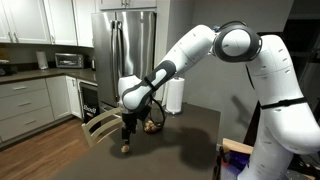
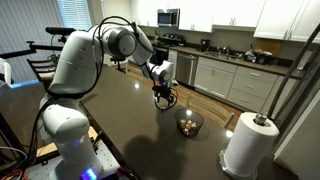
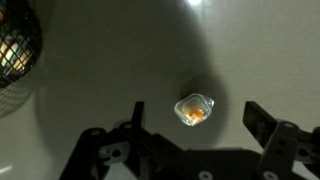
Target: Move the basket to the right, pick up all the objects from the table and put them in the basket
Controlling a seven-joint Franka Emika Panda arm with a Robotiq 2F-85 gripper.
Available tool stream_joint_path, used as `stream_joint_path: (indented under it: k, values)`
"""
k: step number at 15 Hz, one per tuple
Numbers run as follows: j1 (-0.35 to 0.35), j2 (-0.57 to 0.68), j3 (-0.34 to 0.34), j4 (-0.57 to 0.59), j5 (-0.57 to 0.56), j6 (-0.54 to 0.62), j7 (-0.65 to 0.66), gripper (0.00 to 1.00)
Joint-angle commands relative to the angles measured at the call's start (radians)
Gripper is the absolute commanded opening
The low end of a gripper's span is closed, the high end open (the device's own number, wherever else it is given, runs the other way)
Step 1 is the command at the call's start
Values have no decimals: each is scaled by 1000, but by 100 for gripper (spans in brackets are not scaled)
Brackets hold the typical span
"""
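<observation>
Wrist view: the gripper point(image 3: 194, 114) hangs above the table point(image 3: 100, 40) with its jaws spread wide and nothing held. One small, clear packet with orange contents lies on the top between the two fingers point(image 3: 262, 122), apart from both. The basket point(image 3: 14, 50) stands near this piece, at the upper left edge of the frame. In an exterior view the basket point(image 2: 188, 123) appears to hold tan pieces already, with a paper-towel roll point(image 2: 248, 145) beyond it. The step in hand is judged to be the pick-up of this piece. To do it well, descend straight down with the piece centred between the fingers. Bring the tips almost to the tabletop before closing, since so low and small a packet may roll or squirt aside. Close gently, lift clear of the basket's rim, and release low over the basket's middle.
</observation>
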Motion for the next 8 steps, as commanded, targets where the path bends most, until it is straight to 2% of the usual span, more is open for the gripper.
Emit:
stream_joint_path:
  k: [1, 8]
  values:
    - [-21, 57, 9, 86, -7, -52, -56, 100]
    - [-33, 135, 23, 169, 1, -111, -121, 100]
